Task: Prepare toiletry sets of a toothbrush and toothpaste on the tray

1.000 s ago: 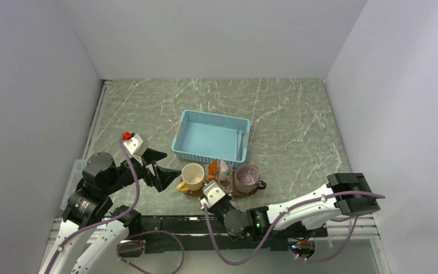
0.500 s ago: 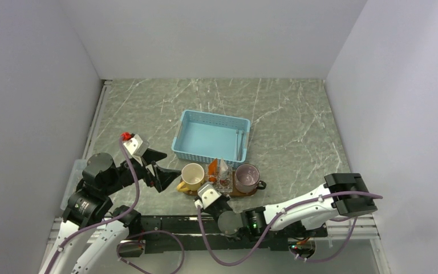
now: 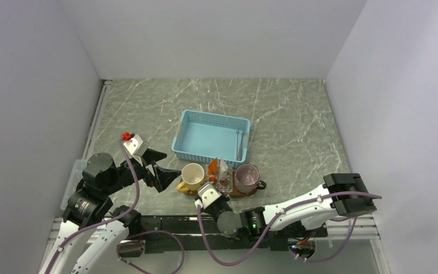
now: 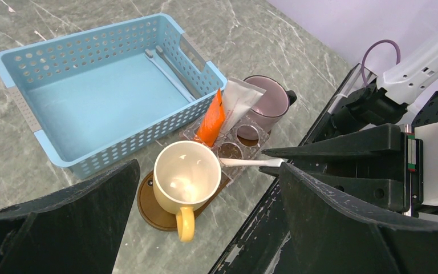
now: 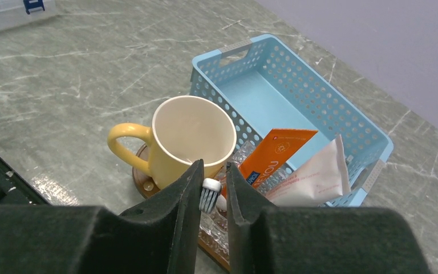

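Observation:
The brown wooden tray (image 3: pixel 253 192) lies just in front of the blue basket. On it a clear holder (image 4: pixel 250 134) carries an orange tube (image 3: pixel 212 167) and a white tube (image 3: pixel 223 169), both leaning upright. My right gripper (image 3: pixel 211 192) is at the tray's front edge, opening slightly around a white toothbrush (image 4: pixel 251 162). Its bristle head (image 5: pixel 210 193) sits between the jaws and its other end reaches the holder. My left gripper (image 3: pixel 169 164) is open and empty, left of the yellow mug. A second pale brush (image 4: pixel 170 69) lies in the basket.
The blue basket (image 3: pixel 183 128) stands mid-table behind the tray. A yellow mug (image 3: pixel 193 176) is on the tray's left end and a purple mug (image 3: pixel 246 177) on its right end. A black rail runs along the table's near edge.
My right gripper has opened slightly with the toothbrush in it. The left arm has not moved.

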Controlling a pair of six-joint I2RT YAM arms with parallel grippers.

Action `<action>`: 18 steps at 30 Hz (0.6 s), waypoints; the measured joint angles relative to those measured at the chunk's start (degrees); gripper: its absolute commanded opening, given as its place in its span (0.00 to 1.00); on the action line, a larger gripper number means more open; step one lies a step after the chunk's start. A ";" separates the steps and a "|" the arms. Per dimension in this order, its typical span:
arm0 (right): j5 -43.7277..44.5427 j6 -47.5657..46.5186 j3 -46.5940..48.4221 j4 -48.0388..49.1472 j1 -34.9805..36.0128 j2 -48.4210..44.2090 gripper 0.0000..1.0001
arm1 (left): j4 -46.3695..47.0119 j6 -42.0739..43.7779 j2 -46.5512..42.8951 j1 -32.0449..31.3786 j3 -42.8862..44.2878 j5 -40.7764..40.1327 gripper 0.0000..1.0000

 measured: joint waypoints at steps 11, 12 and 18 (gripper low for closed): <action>0.15 0.17 -0.02 -0.02 0.37 -0.39 0.32 | 0.00 0.00 0.00 0.00 0.00 0.00 1.00; 0.15 0.17 0.00 -0.02 0.48 -0.48 0.32 | 0.00 0.00 0.00 0.00 0.00 0.00 0.99; 0.17 -0.74 0.00 0.07 1.38 -1.40 0.34 | 0.00 0.02 0.00 0.00 0.00 0.00 0.99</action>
